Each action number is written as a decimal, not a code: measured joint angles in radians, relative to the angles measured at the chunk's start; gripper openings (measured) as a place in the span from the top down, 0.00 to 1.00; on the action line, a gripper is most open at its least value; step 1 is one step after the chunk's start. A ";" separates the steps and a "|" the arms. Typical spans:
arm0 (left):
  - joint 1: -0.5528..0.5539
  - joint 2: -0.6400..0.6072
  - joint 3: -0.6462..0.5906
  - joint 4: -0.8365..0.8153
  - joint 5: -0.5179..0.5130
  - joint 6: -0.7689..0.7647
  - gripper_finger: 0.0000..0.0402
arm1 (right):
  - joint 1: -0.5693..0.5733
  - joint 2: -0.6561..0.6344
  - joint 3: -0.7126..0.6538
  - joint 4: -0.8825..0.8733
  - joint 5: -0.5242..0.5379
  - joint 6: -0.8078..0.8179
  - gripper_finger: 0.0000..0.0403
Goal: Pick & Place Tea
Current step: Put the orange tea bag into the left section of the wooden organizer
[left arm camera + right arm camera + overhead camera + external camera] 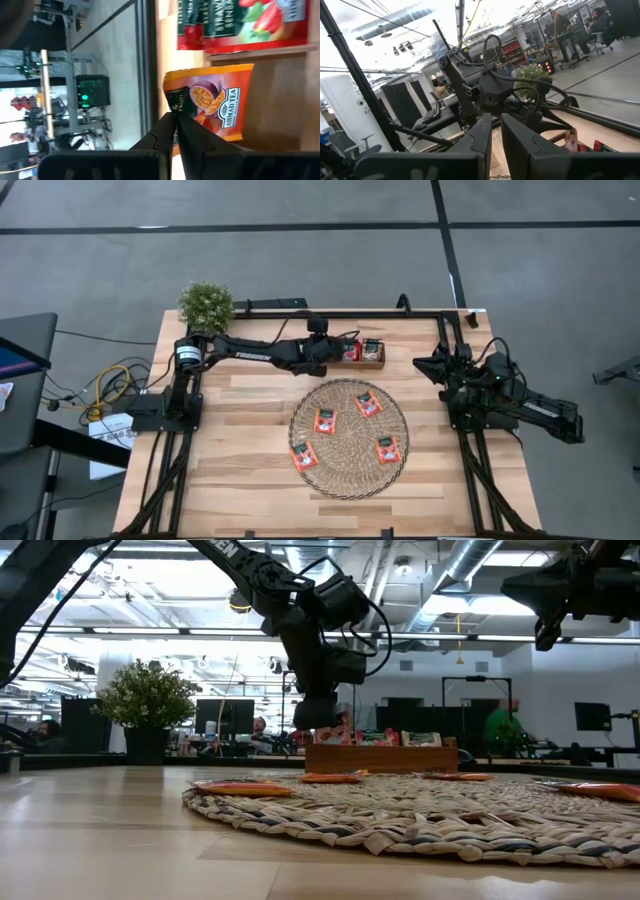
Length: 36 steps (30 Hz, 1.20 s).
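Pinching an orange tea sachet [212, 107] by its edge, my left gripper [338, 350] sits over the near-left end of the small wooden tray [377, 361] at the back of the table, fingers closed tight on the packet. From the wrist camera the sachet stands on edge against the tray, with more red sachets [250, 22] filed just behind it. The round woven mat [348, 437] lies toward the table's front from that gripper, with four sachets still spread on it and bare weave in the middle. I judge the carry to run straight from mat to tray, a short reach for the left arm. My right gripper [496, 131] waits raised at the table's right side, fingers nearly together, holding nothing.
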 joint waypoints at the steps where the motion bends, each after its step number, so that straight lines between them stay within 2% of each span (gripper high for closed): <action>1: 0.000 0.000 0.000 0.007 -0.005 0.016 0.95 | 0.000 0.000 0.000 0.000 0.000 0.000 0.92; 11: -0.001 0.000 0.000 0.065 -0.016 0.083 0.77 | 0.000 0.000 0.000 0.000 -0.002 0.000 0.92; 14: -0.004 0.000 0.000 0.066 -0.055 0.128 0.74 | 0.000 0.000 0.000 0.000 -0.002 0.000 0.92; 20: -0.052 -0.034 0.000 0.064 -0.234 0.213 0.73 | 0.000 0.000 0.000 0.000 -0.005 0.000 0.92; 24: -0.128 -0.093 0.000 0.056 -0.243 0.229 0.75 | 0.000 0.000 0.000 0.000 -0.006 0.000 0.92; 27: -0.191 -0.143 0.000 0.047 -0.207 0.164 0.76 | 0.001 0.000 0.000 0.000 -0.007 0.000 0.92; 29: -0.233 -0.177 0.000 0.038 -0.150 0.069 0.77 | 0.001 0.000 0.000 0.000 -0.007 0.000 0.92; 34: -0.322 -0.255 0.001 -0.025 0.149 -0.315 0.81 | 0.001 0.000 0.000 0.000 -0.009 0.008 0.92; 36: -0.340 -0.264 0.002 -0.059 0.209 -0.483 0.82 | 0.001 0.000 0.000 0.000 -0.011 0.008 0.92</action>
